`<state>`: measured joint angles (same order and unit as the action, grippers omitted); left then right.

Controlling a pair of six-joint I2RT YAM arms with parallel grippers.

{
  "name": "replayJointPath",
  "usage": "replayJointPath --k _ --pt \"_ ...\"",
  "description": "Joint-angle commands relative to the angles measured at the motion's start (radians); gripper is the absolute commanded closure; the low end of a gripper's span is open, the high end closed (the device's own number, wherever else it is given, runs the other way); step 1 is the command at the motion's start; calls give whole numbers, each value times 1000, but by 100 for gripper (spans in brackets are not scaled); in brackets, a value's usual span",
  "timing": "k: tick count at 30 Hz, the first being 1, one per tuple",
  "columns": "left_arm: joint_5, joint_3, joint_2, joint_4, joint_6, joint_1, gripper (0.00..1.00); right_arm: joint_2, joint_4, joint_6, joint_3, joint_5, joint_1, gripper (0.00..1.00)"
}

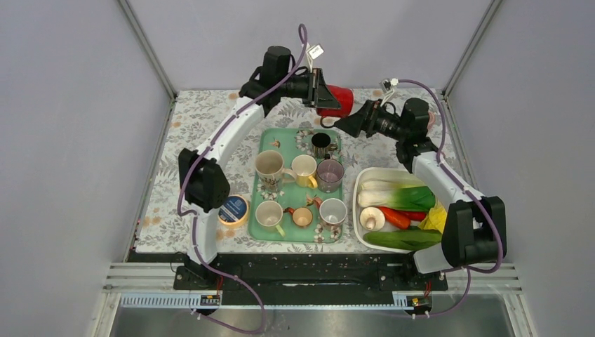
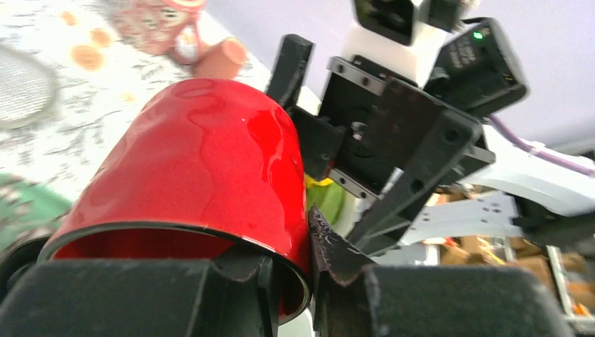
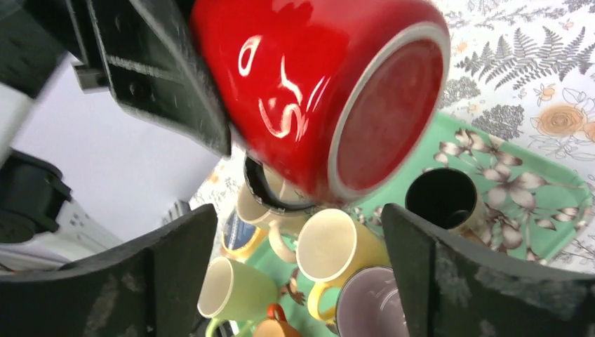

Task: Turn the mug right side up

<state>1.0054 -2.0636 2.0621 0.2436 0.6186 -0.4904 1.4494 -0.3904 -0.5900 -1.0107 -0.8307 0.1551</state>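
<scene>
A glossy red mug (image 1: 339,100) is held in the air on its side above the table's back edge, base toward the right arm. My left gripper (image 1: 319,93) is shut on the mug's rim: in the left wrist view one finger is inside the red mug (image 2: 203,168) and the other presses its outer wall, at the left gripper (image 2: 298,270). In the right wrist view the red mug (image 3: 316,84) shows its base. My right gripper (image 1: 349,125) is open and empty, just right of the mug; the right gripper (image 3: 298,263) has wide-spread fingers below the mug.
A green floral tray (image 1: 269,140) holds several upright mugs, among them a yellow mug (image 3: 337,249) and a black mug (image 3: 442,200). A white bowl (image 1: 361,179) of vegetables sits to the right. A roll of tape (image 1: 234,209) lies left of the tray.
</scene>
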Motion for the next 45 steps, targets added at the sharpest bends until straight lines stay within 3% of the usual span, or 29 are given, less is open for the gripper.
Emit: replayJointPath --k 1,4,5,8,11,15,21,28,32,36,45 --pt "-207 -230 -41 367 -345 51 100 -29 121 184 -63 38 18 1" --pt "-348 -330 -30 532 -575 104 100 -58 311 317 -101 109 18 1" --pt "-424 -356 -27 590 -720 114 100 -67 367 357 -115 137 19 1" --pt "-636 -282 -53 673 -1022 117 100 -88 524 454 -146 226 18 1" --pt "-699 -184 -44 780 -1249 119 100 -99 589 511 -156 287 18 1" --pt "-748 -189 35 948 -1421 128 100 -91 623 541 -169 312 19 1" --pt "-745 -262 160 1059 -1482 135 100 -92 677 577 -187 376 17 1" --pt "-796 -228 235 1068 -1491 107 100 -114 779 657 -232 579 2 0" --pt "-827 -249 275 1092 -1478 89 100 -90 827 659 -283 784 -72 1" --pt "-824 -227 282 1070 -1486 81 85 -38 837 674 -324 806 -223 1" --pt "-827 -217 291 1009 -1485 82 81 190 873 826 -400 891 -286 1"
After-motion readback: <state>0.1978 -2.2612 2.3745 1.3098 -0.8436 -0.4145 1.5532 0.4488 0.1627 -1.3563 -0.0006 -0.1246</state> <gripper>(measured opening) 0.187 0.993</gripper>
